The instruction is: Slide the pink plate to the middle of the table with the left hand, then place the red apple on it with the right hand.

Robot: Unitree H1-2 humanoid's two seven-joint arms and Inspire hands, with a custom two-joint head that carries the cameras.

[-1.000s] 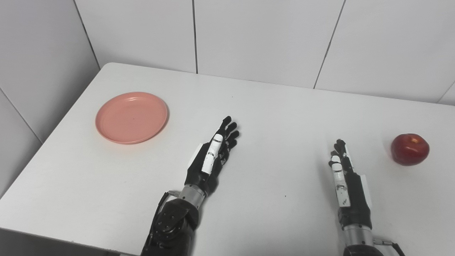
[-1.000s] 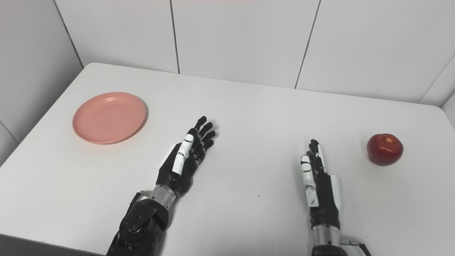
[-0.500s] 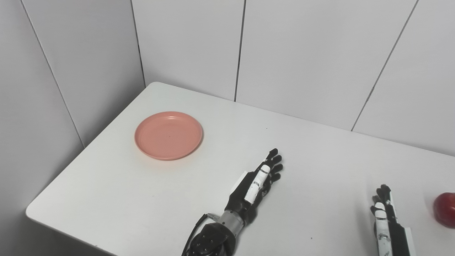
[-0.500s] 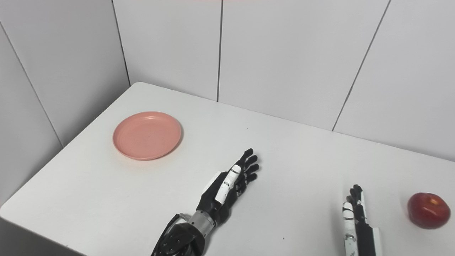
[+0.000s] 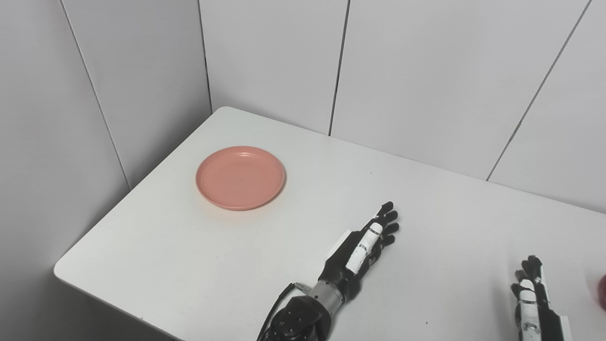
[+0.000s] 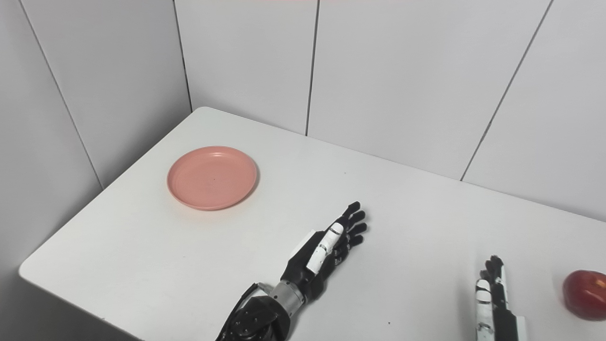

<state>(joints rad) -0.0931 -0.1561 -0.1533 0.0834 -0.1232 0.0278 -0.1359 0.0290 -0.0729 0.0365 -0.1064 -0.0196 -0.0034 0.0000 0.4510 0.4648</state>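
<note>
The pink plate [image 5: 240,177] sits empty on the white table [image 5: 199,255] near its far left corner. The red apple [image 6: 586,295] rests at the right edge of the right eye view and is almost cut off in the left eye view. My left hand [image 5: 363,249] lies near the table's middle, open and empty, fingers straight and pointing away, well right of the plate. My right hand [image 6: 494,300] is low at the right, fingers straight, open and empty, left of the apple.
Grey panelled walls [image 5: 265,61] close the table on the left and at the back. The table's left front corner [image 5: 59,272] and front edge are in view.
The whole picture has shifted, so the camera has turned left and up. The plate and apple have not moved on the table. Both hands hold the same open pose.
</note>
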